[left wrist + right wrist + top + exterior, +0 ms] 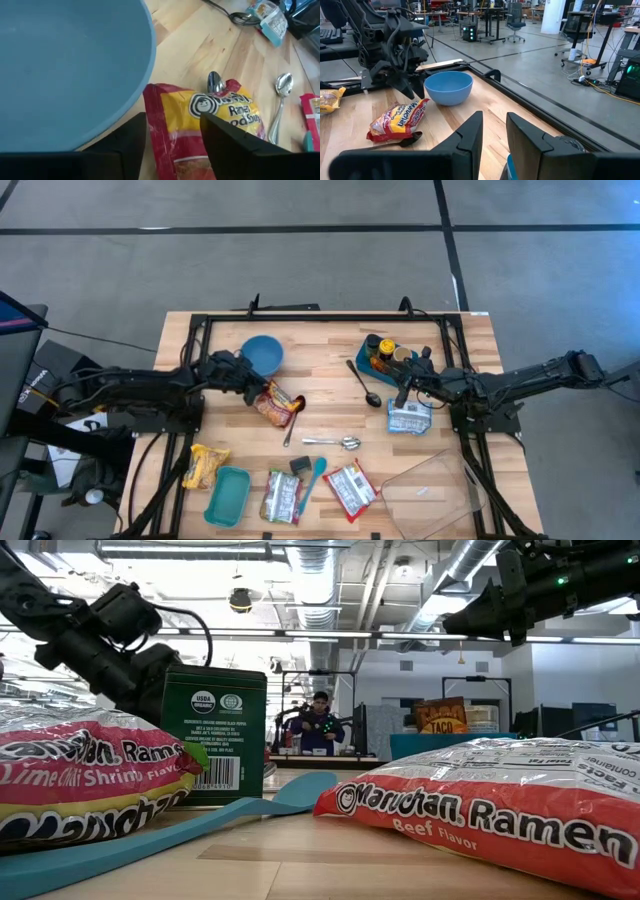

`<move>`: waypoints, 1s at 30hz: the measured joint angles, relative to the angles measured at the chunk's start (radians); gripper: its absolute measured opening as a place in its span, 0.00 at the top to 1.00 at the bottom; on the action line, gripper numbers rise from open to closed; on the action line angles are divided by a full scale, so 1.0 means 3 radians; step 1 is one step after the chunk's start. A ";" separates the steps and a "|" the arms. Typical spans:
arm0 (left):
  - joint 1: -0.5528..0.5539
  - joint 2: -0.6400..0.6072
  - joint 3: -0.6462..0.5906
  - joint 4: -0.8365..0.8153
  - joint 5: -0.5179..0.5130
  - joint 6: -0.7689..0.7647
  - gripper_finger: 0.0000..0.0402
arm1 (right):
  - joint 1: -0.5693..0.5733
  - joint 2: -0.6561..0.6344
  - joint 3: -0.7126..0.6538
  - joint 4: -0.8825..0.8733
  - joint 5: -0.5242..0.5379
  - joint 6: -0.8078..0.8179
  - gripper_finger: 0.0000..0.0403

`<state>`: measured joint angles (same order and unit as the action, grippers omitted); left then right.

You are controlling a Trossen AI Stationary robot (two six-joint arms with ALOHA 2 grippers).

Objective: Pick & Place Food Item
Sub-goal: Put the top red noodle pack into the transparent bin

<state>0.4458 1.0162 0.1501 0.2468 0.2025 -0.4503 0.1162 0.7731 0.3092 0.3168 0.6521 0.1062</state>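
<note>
A yellow-and-red ramen packet lies flat on the wooden table beside a blue bowl. Its far end rests on a spoon. My left gripper is open and slants down over the packet's end next to the bowl, one finger on each side of that end. My right gripper hovers at the right, open by a narrow gap, with nothing between its fingers. My left gripper stands astride the packet's bowl-side end, slanting down from the table's left. I cannot tell whether its fingers touch the packet. The packet lies flat on the table.
A blue-and-white packet lies under my right gripper, with a condiment caddy and a dark ladle nearby. A silver spoon is at the centre. Ramen packs, a teal tub, a yellow bag and a glass dish line the near edge.
</note>
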 joint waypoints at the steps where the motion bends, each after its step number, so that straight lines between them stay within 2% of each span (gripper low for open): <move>1: 0.0000 0.0044 0.0000 0.0025 0.0001 0.0001 0.53 | 0.0000 0.0000 0.0000 0.0000 0.0000 0.0000 0.80; 6: 0.0000 0.0262 0.0000 0.0066 0.0034 -0.0004 0.52 | 0.0000 0.0000 0.0000 0.0000 0.0000 0.0000 0.80; 13: 0.0003 0.0510 0.0000 0.0553 0.0134 -0.0006 0.52 | 0.0000 0.0000 0.0000 -0.0001 0.0001 0.0054 0.80; 20: 0.0003 0.0746 0.0000 0.0622 0.0222 -0.0032 0.53 | 0.0001 -0.0001 0.0000 -0.0003 0.0000 0.0060 0.80; 30: -0.0006 0.0881 0.0000 0.0831 0.0311 0.0080 0.62 | 0.0000 0.0000 0.0001 -0.0006 0.0001 0.0058 0.80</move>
<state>0.4438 1.2804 0.1501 0.4963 0.2958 -0.4263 0.1163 0.7731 0.3095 0.3149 0.6523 0.1238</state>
